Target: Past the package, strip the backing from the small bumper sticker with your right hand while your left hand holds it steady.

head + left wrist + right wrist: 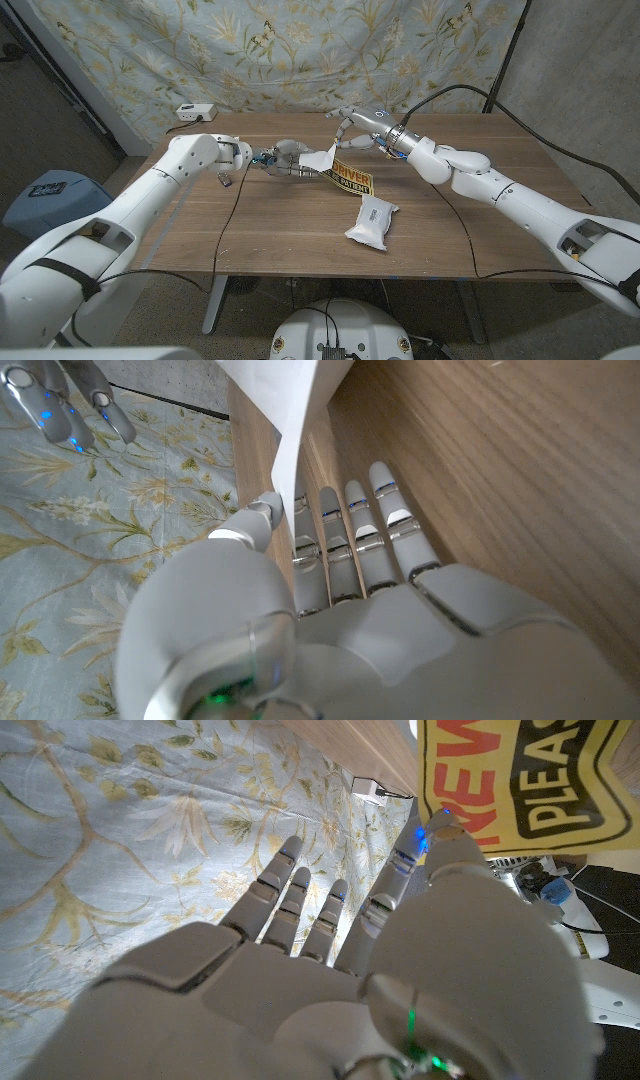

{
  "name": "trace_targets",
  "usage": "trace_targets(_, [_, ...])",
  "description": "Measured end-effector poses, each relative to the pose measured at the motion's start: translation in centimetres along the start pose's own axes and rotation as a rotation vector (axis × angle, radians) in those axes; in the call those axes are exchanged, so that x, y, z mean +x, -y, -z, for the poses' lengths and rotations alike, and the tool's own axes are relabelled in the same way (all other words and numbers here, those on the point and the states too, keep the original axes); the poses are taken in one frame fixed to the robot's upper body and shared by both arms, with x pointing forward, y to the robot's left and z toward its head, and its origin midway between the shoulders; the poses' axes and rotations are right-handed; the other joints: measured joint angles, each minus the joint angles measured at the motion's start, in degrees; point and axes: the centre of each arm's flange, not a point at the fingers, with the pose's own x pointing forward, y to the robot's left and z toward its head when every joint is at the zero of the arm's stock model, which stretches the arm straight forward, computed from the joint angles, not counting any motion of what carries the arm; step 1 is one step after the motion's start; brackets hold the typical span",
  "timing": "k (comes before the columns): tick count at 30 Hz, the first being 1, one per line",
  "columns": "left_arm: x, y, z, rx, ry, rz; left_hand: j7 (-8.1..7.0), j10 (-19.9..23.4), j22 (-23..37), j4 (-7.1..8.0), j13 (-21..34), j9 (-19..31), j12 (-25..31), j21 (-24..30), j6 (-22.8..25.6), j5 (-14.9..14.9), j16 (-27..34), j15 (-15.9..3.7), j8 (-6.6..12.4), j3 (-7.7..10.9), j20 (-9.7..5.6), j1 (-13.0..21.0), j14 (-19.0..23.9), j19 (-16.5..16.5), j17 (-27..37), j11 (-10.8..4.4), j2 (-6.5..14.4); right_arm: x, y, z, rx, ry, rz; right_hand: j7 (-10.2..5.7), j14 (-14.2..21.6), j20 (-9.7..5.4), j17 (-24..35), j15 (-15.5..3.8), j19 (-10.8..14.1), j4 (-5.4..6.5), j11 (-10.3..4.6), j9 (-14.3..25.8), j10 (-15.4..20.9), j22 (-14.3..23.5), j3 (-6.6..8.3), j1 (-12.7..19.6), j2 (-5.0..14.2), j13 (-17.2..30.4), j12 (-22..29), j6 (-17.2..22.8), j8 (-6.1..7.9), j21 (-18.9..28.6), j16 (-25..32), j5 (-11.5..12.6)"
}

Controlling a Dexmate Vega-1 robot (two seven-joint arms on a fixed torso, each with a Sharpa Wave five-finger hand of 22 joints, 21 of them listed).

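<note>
The small bumper sticker (349,181), yellow with black and red lettering, hangs above the far half of the wooden desk (270,230), past the white package (371,222), which lies on the desk nearer the robot. A white sheet, the sticker's backing (319,161), stands up from the sticker's left end, curling toward the left hand. In the right wrist view the sticker (510,780) shows its printed face with large red letters and a black band reading "PLEASE", and its edge sits pinched between the thumb and a fingertip of the right hand (400,970), while the other fingers (275,885) stretch out straight and apart toward the flowered curtain (120,840).

The left hand (285,158) is just beside the white backing in the head view. In the left wrist view the backing (295,420) runs down as a white sheet between the thumb and the row of extended fingers (360,535) of the left hand (330,620), so the hand grips the sheet at its lower edge, with the desk's wood grain (480,470) close behind.

In the head view the right hand (358,128) is raised over the desk's far edge, its arm reaching in from the right. A small white box (195,113) with a cable sits at the far left corner of the desk. A small dark object (226,181) lies on the desk under the left forearm; what it is cannot be told.
</note>
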Motion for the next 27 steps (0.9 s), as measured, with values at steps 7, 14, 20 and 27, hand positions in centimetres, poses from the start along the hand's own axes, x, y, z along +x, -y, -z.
trace_targets(7, [-0.22,-0.19,0.07,0.002,0.001,-0.002,0.0,0.0,0.0,0.41,0.26,0.48,0.0,0.4,0.0,-0.33,-0.44,0.0,0.22,0.06,0.0,0.0,0.01,0.0,0.0,0.0,0.0,-0.35,0.38,0.1,-0.015,-0.001,0.001,0.0,0.0,0.0,0.0,0.0,0.0,0.0,0.0,0.03,0.0,0.0,0.0,0.0,0.0,0.0,0.0,0.0,-0.01,0.0,0.0,0.23])
trace_targets(14, [-0.23,-0.17,0.07,0.003,0.001,0.0,0.3,-0.31,-0.01,0.4,0.31,1.02,-0.22,0.45,-0.3,-0.5,-0.44,0.21,0.44,0.06,0.17,0.0,-0.2,-0.45,0.0,0.32,0.0,-0.6,0.71,0.05,-0.02,0.001,0.005,-0.14,0.1,0.0,0.0,0.1,0.0,0.16,0.0,0.03,0.0,0.0,-0.16,0.0,0.0,0.0,0.0,0.14,-0.11,0.0,0.0,0.23])
trace_targets(20, [-0.28,-0.25,0.06,0.009,-0.001,0.0,0.3,-0.3,-0.01,0.4,0.53,1.29,-0.22,0.45,-0.3,-0.54,-0.44,0.41,0.87,0.06,0.01,0.22,-0.4,-0.61,-0.01,0.32,-0.22,-0.76,0.86,0.11,-0.039,0.0,-0.006,-0.22,0.1,0.0,0.0,0.1,0.0,0.16,0.31,0.02,0.31,0.0,-0.16,-0.01,-0.01,0.0,0.0,0.23,0.12,0.0,0.0,0.23])
trace_targets(27, [-0.23,-0.34,-0.07,0.011,-0.002,0.002,0.0,-0.3,-0.01,0.4,0.79,1.82,-0.43,0.45,-0.59,-0.55,-0.44,0.41,1.31,0.06,0.01,0.22,-0.4,-0.61,-0.01,0.32,-0.22,-0.84,0.97,0.13,-0.048,0.002,-0.011,-0.22,0.1,0.0,0.0,0.1,-0.01,0.16,0.31,0.0,0.31,0.0,-0.16,0.0,-0.01,0.0,0.0,0.23,0.13,0.0,-0.2,0.22])
